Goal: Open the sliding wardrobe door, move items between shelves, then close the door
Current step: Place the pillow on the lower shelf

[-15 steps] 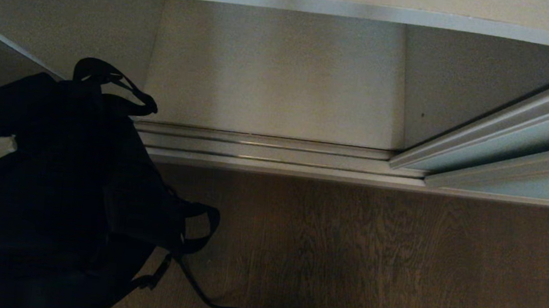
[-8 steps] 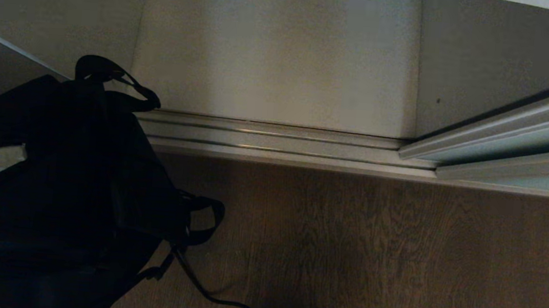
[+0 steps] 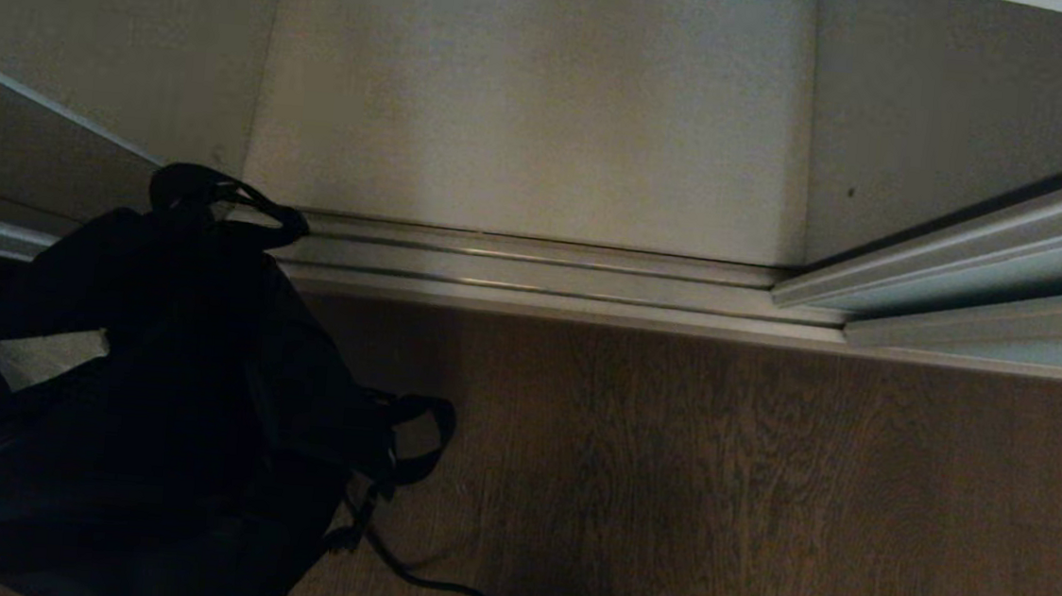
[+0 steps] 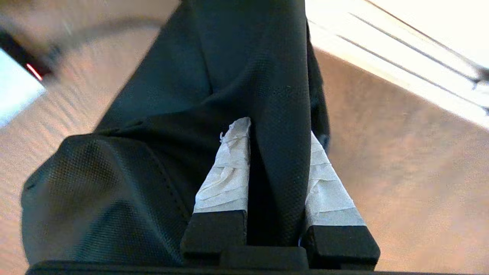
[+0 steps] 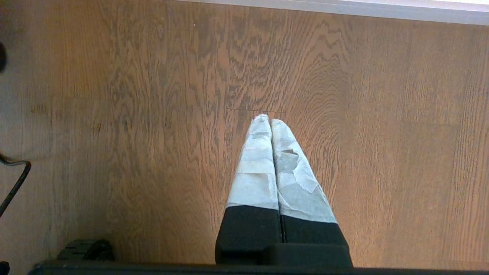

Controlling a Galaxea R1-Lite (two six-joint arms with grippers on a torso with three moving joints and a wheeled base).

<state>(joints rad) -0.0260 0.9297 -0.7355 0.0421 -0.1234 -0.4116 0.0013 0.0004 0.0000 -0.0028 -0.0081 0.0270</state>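
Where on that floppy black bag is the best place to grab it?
By a strap, as the left gripper does now: its fingers pinch a padded strap of the black bag from either flat side. The strap is narrow and flat; the slack body hanging below offers nothing firm.

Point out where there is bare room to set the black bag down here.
The wardrobe's bottom board, between the floor track and the back wall, lies bare. The wood floor right of the bag is bare too. The left is crowded: the left gripper grips the bag's strap there. The sliding door borders the right.
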